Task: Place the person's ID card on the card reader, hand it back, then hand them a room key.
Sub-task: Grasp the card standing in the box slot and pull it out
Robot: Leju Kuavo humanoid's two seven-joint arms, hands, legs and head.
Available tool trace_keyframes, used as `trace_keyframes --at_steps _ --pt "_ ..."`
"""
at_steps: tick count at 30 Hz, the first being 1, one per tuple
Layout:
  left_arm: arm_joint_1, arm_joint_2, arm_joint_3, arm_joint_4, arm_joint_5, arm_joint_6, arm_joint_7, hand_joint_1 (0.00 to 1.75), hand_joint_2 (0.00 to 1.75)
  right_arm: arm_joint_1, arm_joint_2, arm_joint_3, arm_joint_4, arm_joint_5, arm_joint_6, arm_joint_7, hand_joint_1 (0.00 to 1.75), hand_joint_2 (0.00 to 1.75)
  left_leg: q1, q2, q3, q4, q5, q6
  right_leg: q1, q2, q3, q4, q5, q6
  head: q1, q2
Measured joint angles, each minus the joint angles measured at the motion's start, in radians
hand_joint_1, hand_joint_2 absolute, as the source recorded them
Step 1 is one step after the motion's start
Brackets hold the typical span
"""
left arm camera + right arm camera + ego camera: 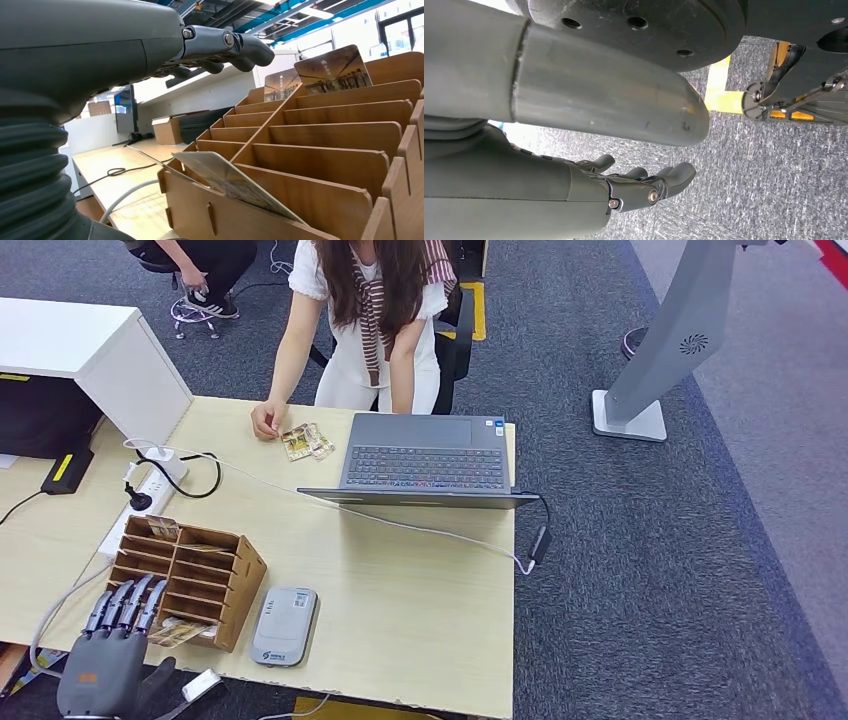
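My left hand (112, 645) hovers at the table's near left edge, fingers stretched toward the wooden card rack (190, 575) and holding nothing. In the left wrist view its fingers (220, 44) reach out above the rack (320, 150). A picture card (235, 182) leans in the rack's nearest slot, and another card (332, 70) stands at the far end. The grey card reader (284, 626) lies just right of the rack. Across the table a person's hand (266, 422) rests beside two small cards (306, 442). My right hand (634, 186) hangs over the carpet, empty.
An opened laptop (425, 458) sits at the far right of the table, its cable (430, 532) trailing across the middle. A power strip (138, 508) and black cord lie at the left. A white cabinet (100, 350) stands behind them. A grey stand base (628, 415) is on the carpet.
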Motion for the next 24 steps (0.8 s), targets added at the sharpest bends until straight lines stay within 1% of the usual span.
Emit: trace_keyframes --at_steps 3,4,7,8,24 --pt "-0.002 -0.003 0.000 0.001 0.000 0.001 0.000 0.01 1.75 0.000 0.000 0.000 0.000 0.000 0.001 -0.001 0.00 0.00 0.000 0.000 0.000 0.000 0.000 0.000 0.000 0.000 0.000 0.000 0.000 0.000 0.000 0.000" --pt "-0.002 -0.004 0.000 0.002 0.000 0.001 0.000 0.28 1.75 0.000 0.000 0.001 0.000 0.000 0.001 -0.001 0.00 0.00 0.000 0.000 0.000 0.000 0.000 0.000 0.000 0.000 0.000 0.000 0.000 0.000 0.000 0.000" --pt "-0.002 -0.006 0.000 0.003 0.004 0.000 0.000 1.58 1.75 0.000 0.000 0.001 0.000 0.000 0.000 -0.001 0.00 0.00 0.000 0.000 0.000 0.000 0.000 0.000 0.000 0.000 0.000 0.000 0.000 0.000 0.000 0.000" --pt "-0.002 -0.007 0.000 0.003 0.006 -0.001 0.000 1.75 1.75 0.000 0.000 0.001 0.000 0.000 0.000 -0.001 0.00 0.00 0.000 0.000 0.000 0.000 0.000 0.000 0.000 0.000 0.000 0.000 0.000 0.000 0.000 0.000" --pt "-0.001 -0.006 0.000 0.005 0.039 -0.006 -0.016 1.75 1.75 0.000 0.000 0.002 0.000 -0.002 0.005 -0.008 0.00 0.00 0.000 0.000 0.000 0.000 0.000 0.000 0.000 0.000 0.000 0.000 0.000 0.000 0.000 0.000"
